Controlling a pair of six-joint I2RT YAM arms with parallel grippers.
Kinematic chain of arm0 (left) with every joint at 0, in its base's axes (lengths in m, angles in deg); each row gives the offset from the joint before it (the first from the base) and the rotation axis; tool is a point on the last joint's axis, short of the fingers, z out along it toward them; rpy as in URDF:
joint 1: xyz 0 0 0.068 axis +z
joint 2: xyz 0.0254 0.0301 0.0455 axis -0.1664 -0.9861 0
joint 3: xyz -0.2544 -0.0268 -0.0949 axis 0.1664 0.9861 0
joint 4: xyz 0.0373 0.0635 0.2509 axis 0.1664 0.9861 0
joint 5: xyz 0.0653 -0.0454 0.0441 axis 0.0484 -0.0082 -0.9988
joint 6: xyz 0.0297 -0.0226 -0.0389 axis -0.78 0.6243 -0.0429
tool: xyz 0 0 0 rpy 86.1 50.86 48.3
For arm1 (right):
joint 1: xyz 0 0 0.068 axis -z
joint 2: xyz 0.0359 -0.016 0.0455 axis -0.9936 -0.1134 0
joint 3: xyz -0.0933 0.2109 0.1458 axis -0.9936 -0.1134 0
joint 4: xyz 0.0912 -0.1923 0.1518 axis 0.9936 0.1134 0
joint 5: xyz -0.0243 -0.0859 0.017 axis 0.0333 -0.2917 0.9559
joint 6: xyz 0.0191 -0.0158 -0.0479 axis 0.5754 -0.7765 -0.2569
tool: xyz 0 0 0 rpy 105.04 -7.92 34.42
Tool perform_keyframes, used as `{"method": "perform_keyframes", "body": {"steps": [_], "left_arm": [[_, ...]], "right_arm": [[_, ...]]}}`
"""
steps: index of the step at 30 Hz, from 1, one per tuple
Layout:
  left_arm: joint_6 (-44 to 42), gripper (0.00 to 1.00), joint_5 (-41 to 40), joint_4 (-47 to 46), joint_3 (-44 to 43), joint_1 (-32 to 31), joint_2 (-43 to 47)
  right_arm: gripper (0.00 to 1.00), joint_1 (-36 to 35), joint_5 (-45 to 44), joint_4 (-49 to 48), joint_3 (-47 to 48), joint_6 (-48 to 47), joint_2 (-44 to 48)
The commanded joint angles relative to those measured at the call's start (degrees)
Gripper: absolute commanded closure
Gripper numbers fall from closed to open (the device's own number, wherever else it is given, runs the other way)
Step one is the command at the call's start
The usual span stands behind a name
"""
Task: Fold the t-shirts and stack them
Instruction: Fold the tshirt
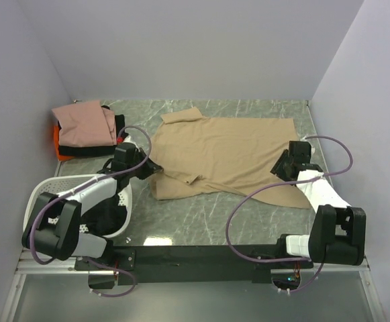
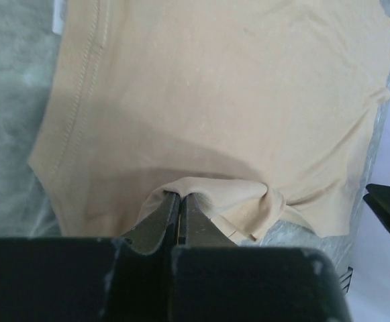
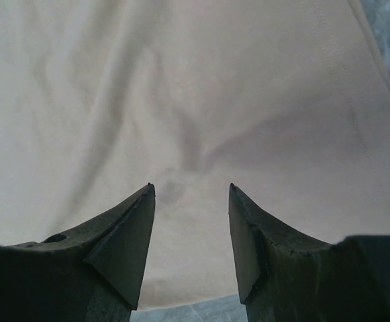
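Marble table, tan shirt, shirt stack, basket

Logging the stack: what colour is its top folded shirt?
Dusty pink folded cloth shirt; shows best in top external view.

I read left gripper pinched tight on a raised fold of tan shirt | shirt flat beyond, hem at left | table far left | dark object right edge, unidentified

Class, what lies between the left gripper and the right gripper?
The tan t-shirt, spread on the table, fills the stretch from left gripper to right gripper; the top view shows it.
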Motion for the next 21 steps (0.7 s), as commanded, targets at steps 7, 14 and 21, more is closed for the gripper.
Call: {"method": "perform_keyframes", "body": {"steps": [7,14,21], "left_arm": [[-6.0,1.00,8.8,-4.2,-5.0,6.9,-6.0],[-7.4,0.99,9.7,-3.3,-6.5,8.3,-6.2],[-8.1,0.99,10.5,-2.3,-6.2,9.0,-4.6]], "right_arm": [[0.40,6.2,-2.9,-3.4,-4.8,4.9,1.5],[0.32,9.3,-5.1,-1.1,-6.4,8.4,3.7],[0.32,16.5,-11.1,3.9,-7.4,10.6,8.8]]}}
